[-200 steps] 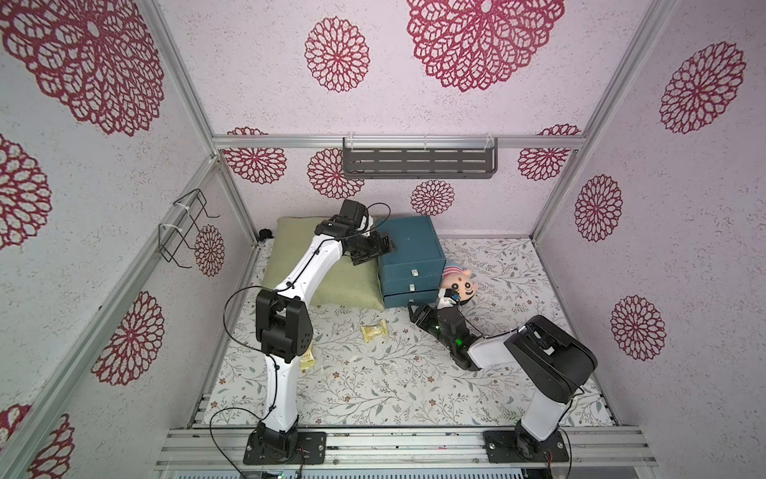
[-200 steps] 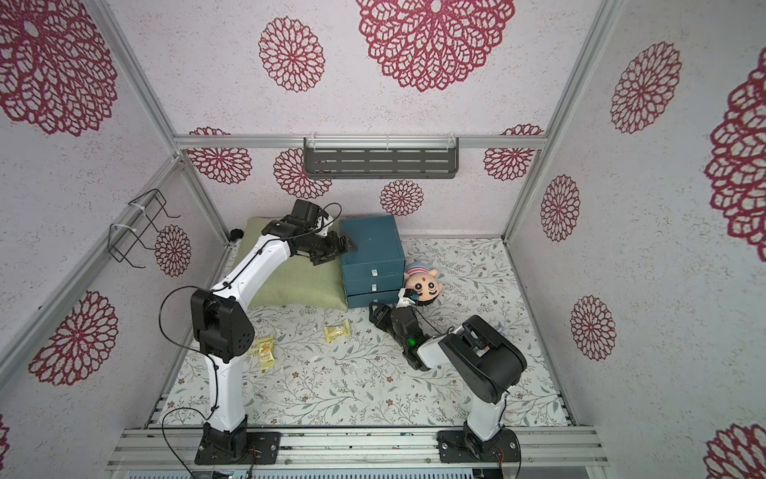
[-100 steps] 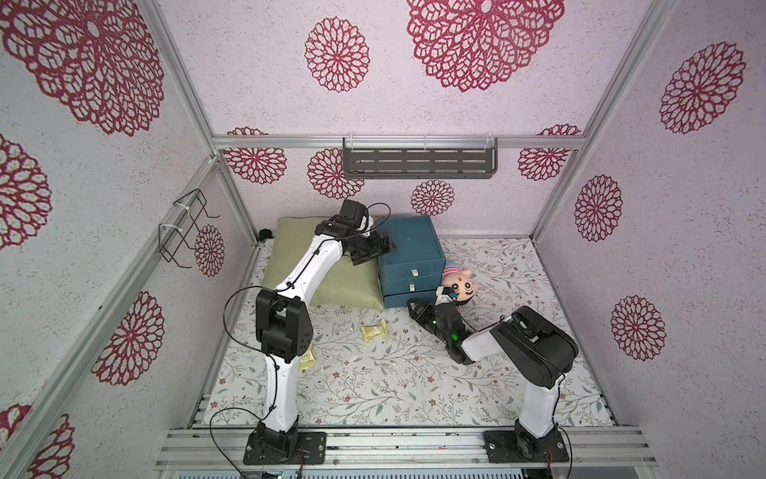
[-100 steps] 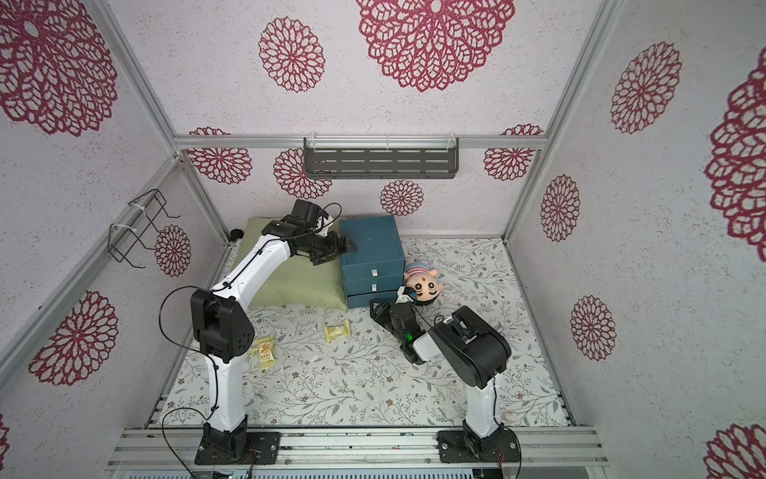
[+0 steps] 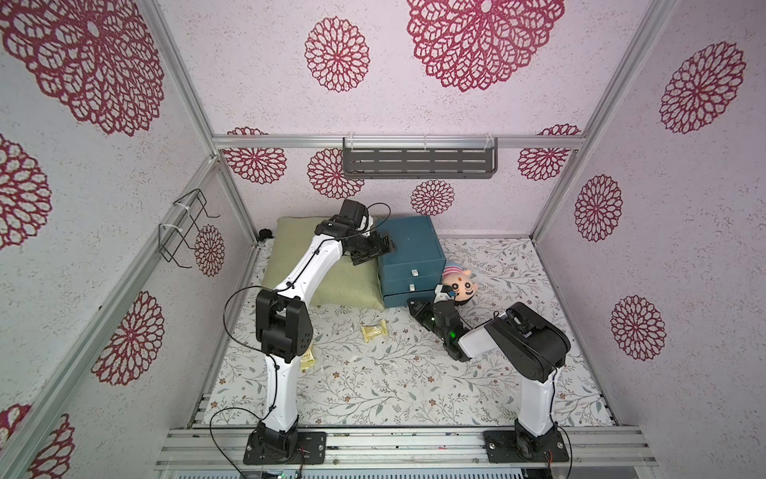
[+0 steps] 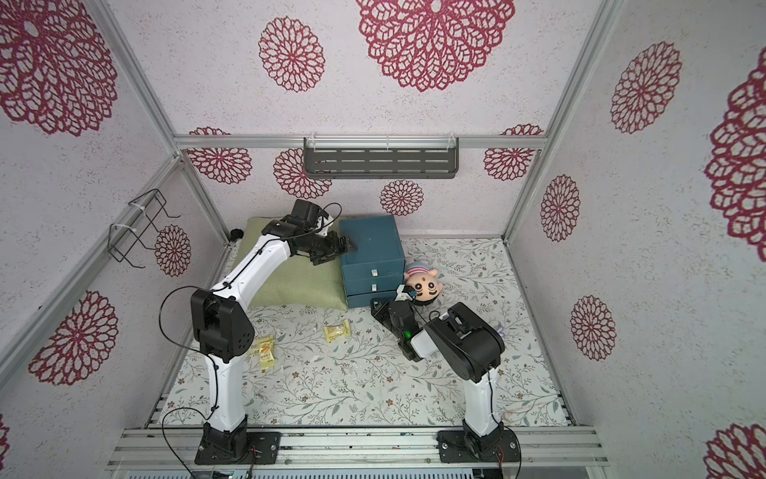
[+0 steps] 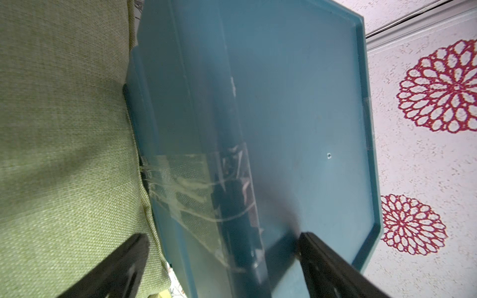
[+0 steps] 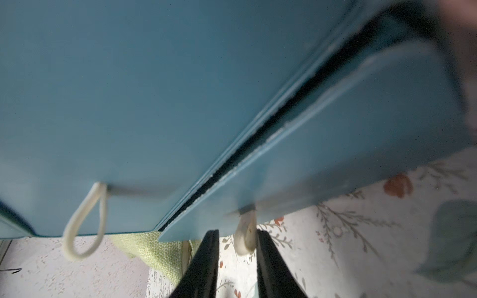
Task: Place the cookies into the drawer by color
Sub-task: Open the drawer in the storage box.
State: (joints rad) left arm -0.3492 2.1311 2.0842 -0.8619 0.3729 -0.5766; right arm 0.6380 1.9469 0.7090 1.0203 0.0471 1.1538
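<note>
**Left arm braces the drawer chest, right gripper at its bottom pull**
The left gripper, wide open, straddles the drawer chest at its top edge, probably to stop it sliding. The right gripper flanks the lowest white pull with narrowed jaws; whether it pinches is unclear. The drawer fronts face the arm bases. Yellow cookies lie flat before the chest, the nearer one lengthwise along its front.
</note>
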